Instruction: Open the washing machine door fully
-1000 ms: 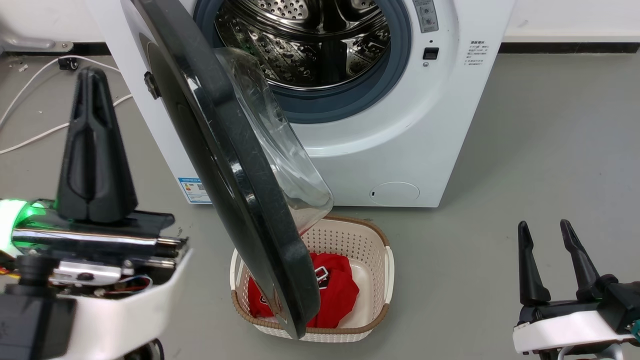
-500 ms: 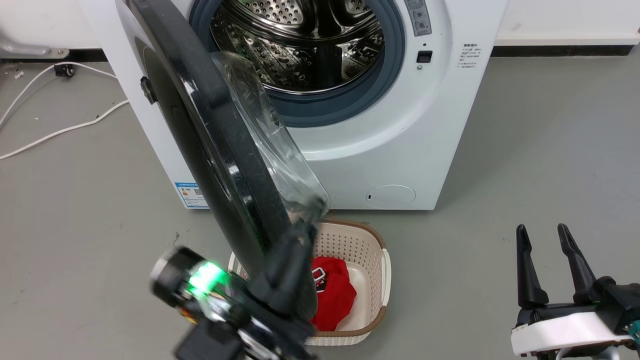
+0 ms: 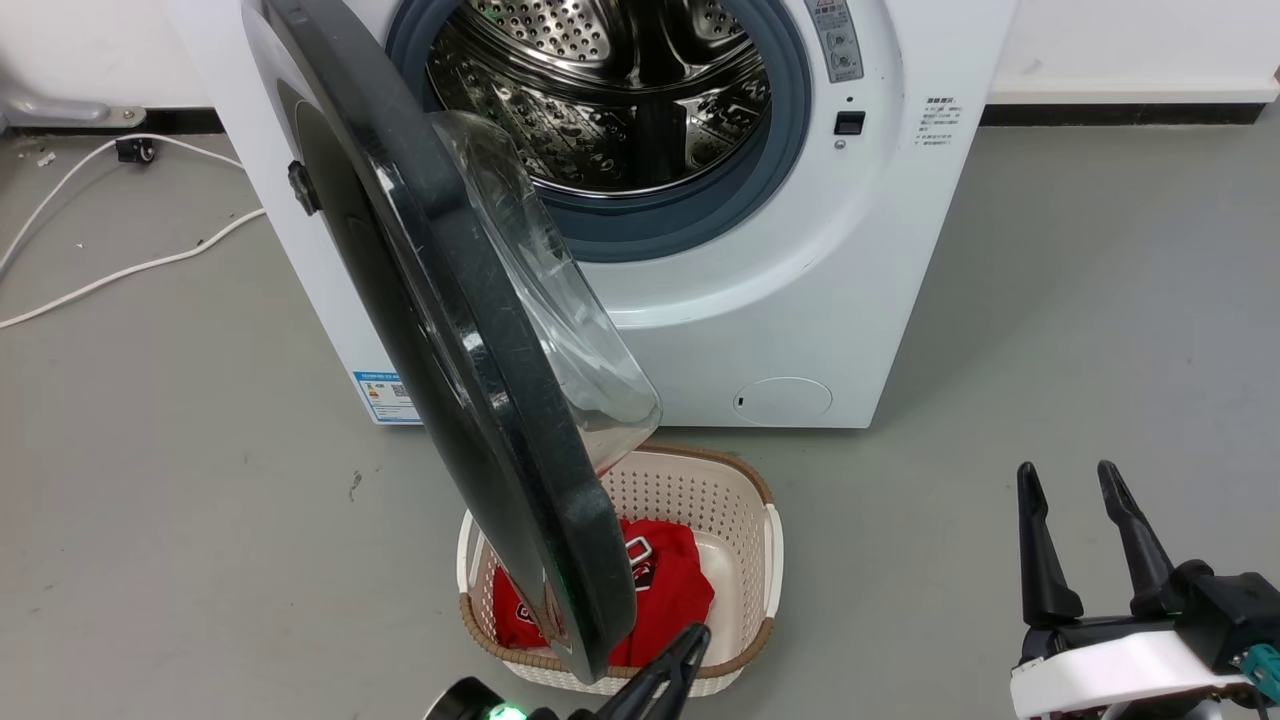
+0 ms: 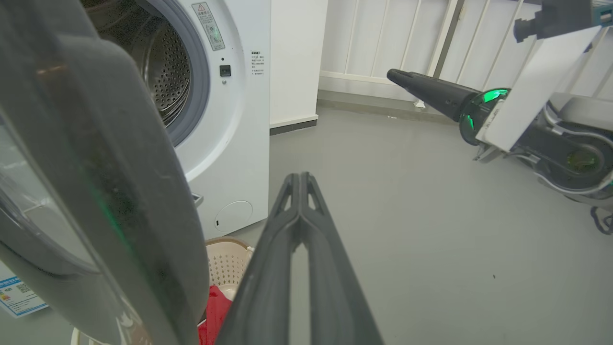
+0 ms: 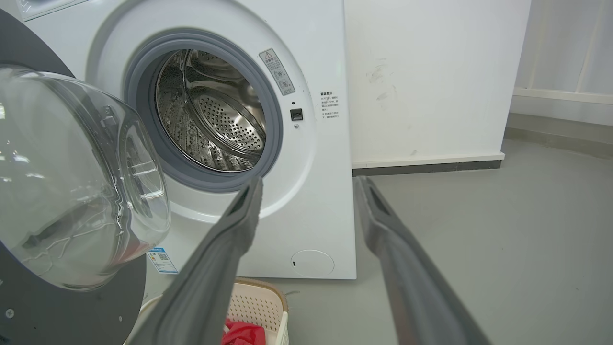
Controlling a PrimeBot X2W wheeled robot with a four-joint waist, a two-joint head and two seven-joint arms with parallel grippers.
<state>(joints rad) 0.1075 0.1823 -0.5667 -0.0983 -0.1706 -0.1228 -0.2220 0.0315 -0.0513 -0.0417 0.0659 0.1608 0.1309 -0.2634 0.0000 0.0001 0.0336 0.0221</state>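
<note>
The washing machine stands on the floor with its steel drum exposed. The washing machine door hangs about half open on its hinge at head-view left, edge-on to the camera, its lower rim over a basket.

The left pincer, fingers pressed together and empty, sits just beside that lower rim on the glass-bowl side. I cannot tell if it touches. A good push would meet the black rim, not the glass, and sweep leftward along the hinge arc.

The right pincer, fingers apart and empty, waits well clear.

The basket with its red garment lies under the door. A white cable crosses the floor left of the machine, towards where the door would swing.
</note>
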